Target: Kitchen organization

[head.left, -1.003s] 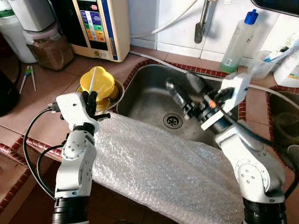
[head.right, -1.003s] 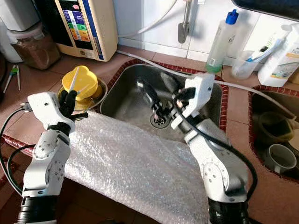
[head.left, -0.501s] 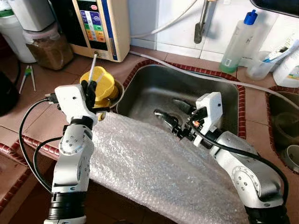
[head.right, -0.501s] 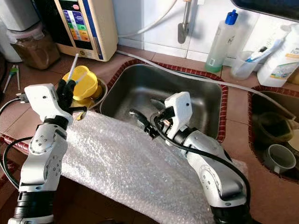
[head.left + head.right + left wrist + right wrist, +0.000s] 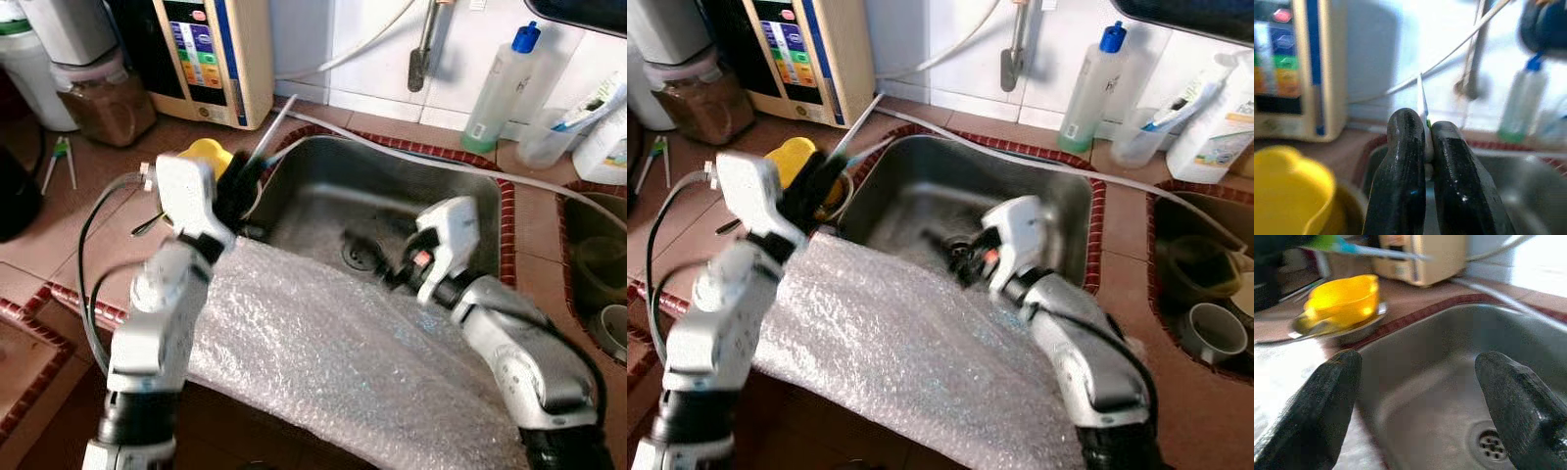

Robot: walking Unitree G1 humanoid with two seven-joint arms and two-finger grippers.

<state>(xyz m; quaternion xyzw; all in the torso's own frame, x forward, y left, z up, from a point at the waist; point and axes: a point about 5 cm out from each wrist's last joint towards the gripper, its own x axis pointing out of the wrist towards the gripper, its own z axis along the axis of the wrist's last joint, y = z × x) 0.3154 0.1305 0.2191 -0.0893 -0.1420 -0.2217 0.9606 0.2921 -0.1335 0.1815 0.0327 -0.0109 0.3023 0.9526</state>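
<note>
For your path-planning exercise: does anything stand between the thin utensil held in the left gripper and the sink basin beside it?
Nothing visible does. The left gripper, shut on the thin utensil, is at the sink basin's left rim; the right gripper hangs open over the drain, further right.

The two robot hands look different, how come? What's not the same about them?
The left gripper has its jaws pinched shut on a thin white stick, while the right gripper has its jaws spread wide with nothing between them. The left gripper is raised beside the yellow cup at the sink's left edge; the right gripper is held level above the sink, near the drain. Both have two long black fingers.
</note>
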